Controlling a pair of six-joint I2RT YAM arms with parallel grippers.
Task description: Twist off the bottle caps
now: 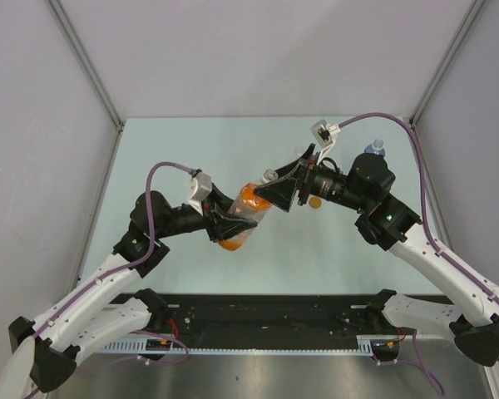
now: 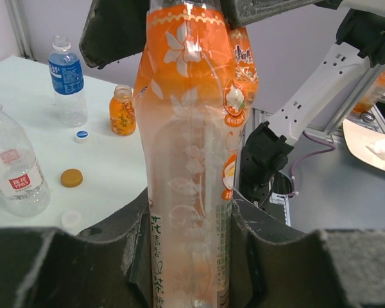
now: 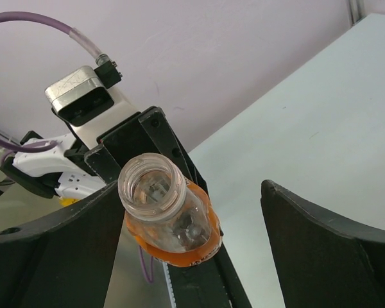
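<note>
The left pincer [image 2: 190, 247] is clenched around the lower body of an orange-labelled bottle [image 2: 189, 128], holding it off the desk [image 2: 115, 167] over its middle. The right pincer [image 3: 189, 205] is released, its jaws spread wide on either side of the bottle's neck [image 3: 151, 186], which is uncapped and open at the mouth. An orange cap [image 2: 71, 178] lies loose on the desk towards the right edge. Near it are a white cap with a blue top [image 2: 82, 135] and a plain white cap [image 2: 70, 219]. Around them stand a blue-labelled clear bottle [image 2: 67, 77], a small orange bottle [image 2: 122, 110] and a red-labelled clear bottle [image 2: 16, 173].
</note>
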